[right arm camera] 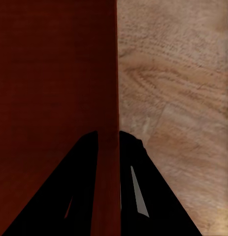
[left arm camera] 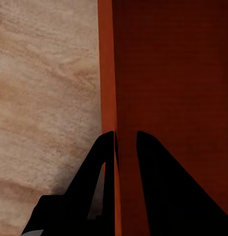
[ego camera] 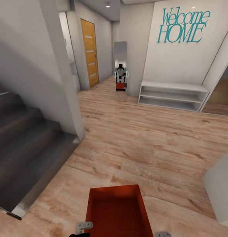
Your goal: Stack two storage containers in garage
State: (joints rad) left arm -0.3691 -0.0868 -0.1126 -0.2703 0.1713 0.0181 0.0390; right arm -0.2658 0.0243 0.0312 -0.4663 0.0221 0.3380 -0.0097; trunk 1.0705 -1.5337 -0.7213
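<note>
While the hallway is crossed, one storage container (ego camera: 119,210) is carried low in front, its side walls clamped by the left gripper (left arm camera: 124,147) and right gripper (right arm camera: 108,142); the garage must be found next.

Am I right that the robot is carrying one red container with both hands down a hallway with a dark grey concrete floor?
Not quite. The floor is light wood plank, not dark grey concrete, as the head view shows. The rest holds: the left hand and right hand each clamp a wall of the one red container in the hallway.
</note>
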